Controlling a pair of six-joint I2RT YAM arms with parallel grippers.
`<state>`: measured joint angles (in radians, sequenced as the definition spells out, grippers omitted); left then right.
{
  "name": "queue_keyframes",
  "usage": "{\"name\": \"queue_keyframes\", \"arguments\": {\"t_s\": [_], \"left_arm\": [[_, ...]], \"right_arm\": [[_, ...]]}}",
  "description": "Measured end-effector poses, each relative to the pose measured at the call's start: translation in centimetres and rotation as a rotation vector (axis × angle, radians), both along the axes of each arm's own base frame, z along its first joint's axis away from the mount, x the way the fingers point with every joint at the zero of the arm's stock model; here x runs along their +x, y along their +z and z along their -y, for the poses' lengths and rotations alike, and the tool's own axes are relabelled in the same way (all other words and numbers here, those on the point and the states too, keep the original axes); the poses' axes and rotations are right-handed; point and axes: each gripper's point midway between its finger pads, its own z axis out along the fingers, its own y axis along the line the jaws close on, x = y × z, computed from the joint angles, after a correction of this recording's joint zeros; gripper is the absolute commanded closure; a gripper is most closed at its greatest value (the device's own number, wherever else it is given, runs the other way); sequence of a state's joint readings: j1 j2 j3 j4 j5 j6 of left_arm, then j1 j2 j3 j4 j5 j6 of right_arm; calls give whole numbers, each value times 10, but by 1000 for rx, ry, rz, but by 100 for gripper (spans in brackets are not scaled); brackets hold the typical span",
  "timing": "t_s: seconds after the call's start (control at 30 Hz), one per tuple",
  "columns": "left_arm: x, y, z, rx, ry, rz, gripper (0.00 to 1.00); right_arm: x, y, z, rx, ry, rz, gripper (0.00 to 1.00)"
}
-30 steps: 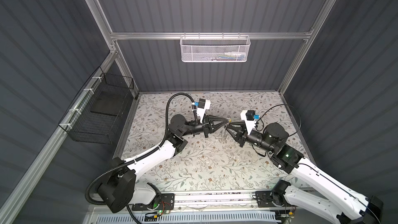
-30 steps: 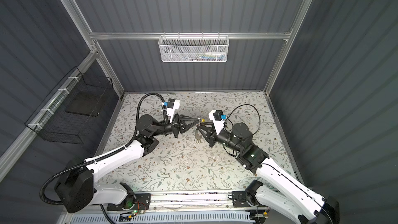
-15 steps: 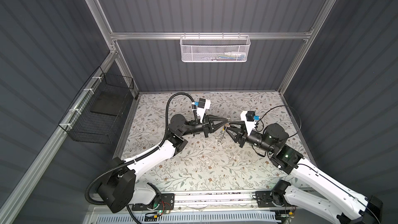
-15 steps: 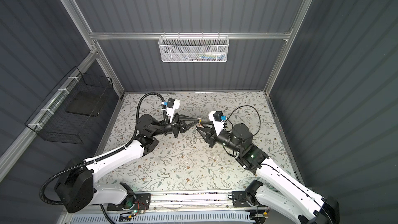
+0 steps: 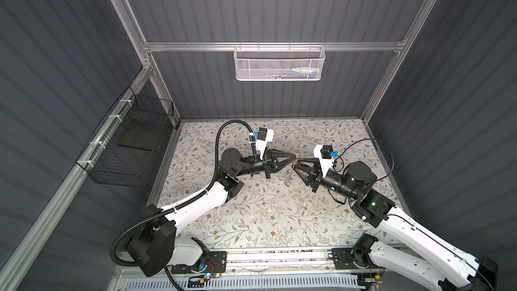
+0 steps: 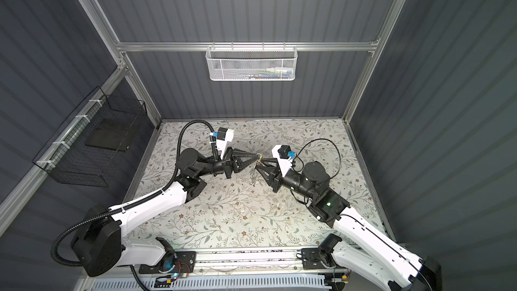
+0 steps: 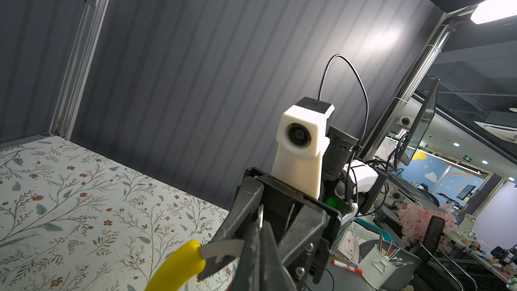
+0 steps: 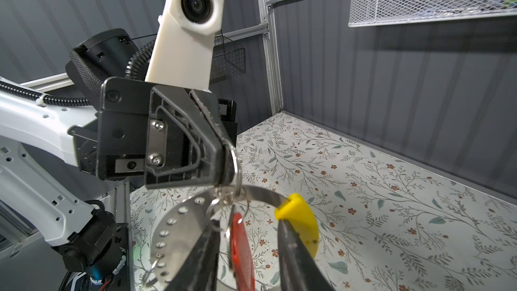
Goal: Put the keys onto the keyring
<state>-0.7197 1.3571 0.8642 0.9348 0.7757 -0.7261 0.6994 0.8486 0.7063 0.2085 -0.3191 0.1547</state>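
Two grippers nose to nose above mid-mat (image 5: pixel 251 214). Left gripper (image 8: pixel 228 160): clamped tight on keyring (image 8: pixel 179 219), pinching its grey band close to the yellow section (image 8: pixel 300 214), a small split ring caught at the same pinch. Right gripper (image 8: pixel 247 222): fingers (image 8: pixel 293 253) apart, gripping nothing, straddling the keys (image 8: pixel 242 244), showing here only as red tag and rings, one finger resting against the yellow section. Tag hanging at 6 o'clock of the pinch from small split rings bunched on the band; threaded round it or merely lying against it, not clear from this angle.

Step in hand, by judgement: working the keys' split ring onto the hoop, left holding, right feeding. Not done for certain. Next move, likely: close right fingers on tag or split ring, slide it further along the band, with left clamp held firm to stop the hoop twisting. Small parts, thin metal, easy to slip; slow and square the safer way.

Containers, both well apart from the work. White mesh basket (image 5: pixel 279 50) on back wall at 12 o'clock: a few pale and blue-green pen-like things lying inside. Black wire basket (image 5: pixel 117 169) on side wall at 9 o'clock: one dark flat slab (image 5: pixel 137 138) on its floor, nothing else seen.
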Motion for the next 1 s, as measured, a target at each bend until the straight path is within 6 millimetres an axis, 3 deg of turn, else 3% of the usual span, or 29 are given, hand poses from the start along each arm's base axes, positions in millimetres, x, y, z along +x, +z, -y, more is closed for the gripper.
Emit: {"name": "queue_keyframes", "arguments": {"t_s": [0.4, 1.0], "left_arm": [[0, 0, 0, 1, -3, 1, 100], [1, -8, 1, 36, 6, 3, 100]], "right_arm": [[-5, -3, -5, -11, 44, -1, 100], [-6, 0, 8, -101, -3, -34, 100]]}}
